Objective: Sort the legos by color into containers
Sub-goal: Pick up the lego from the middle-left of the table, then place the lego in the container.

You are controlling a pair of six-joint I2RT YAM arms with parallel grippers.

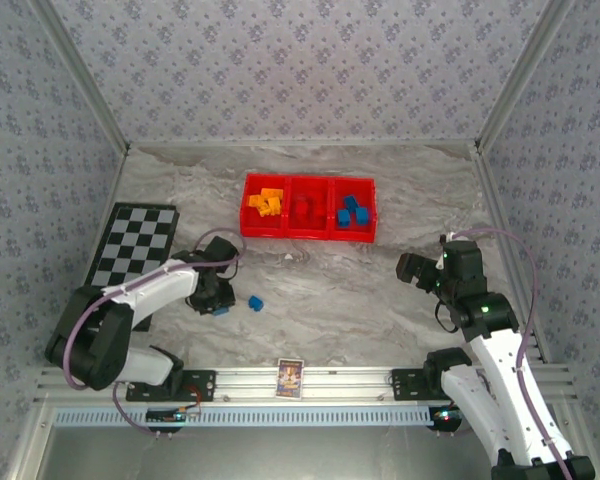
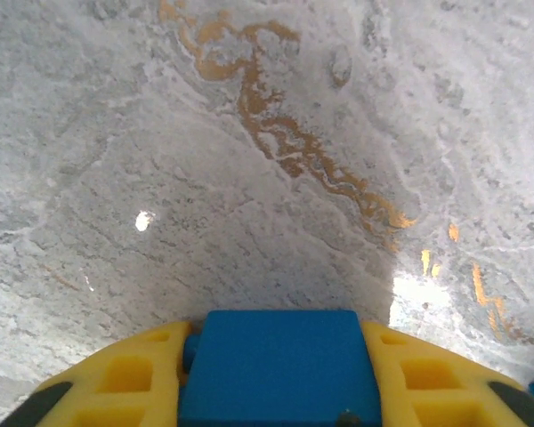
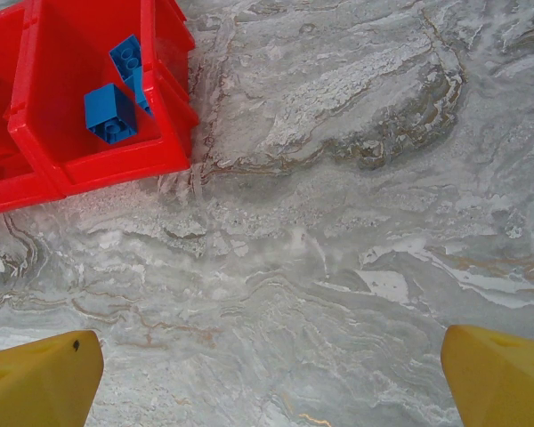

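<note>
Blue plastic lego brick (image 2: 280, 369) sits pinched in my left gripper (image 2: 280, 351), meant, I judge, for the red plastic tray's (image 1: 308, 236) right compartment, holding other blue bricks (image 3: 107, 111); right gripper (image 3: 267, 342) spread wide.

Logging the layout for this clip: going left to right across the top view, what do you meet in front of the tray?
Checkered board, left gripper shut on a held blue lego, loose blue lego, printed card, right gripper.
</note>
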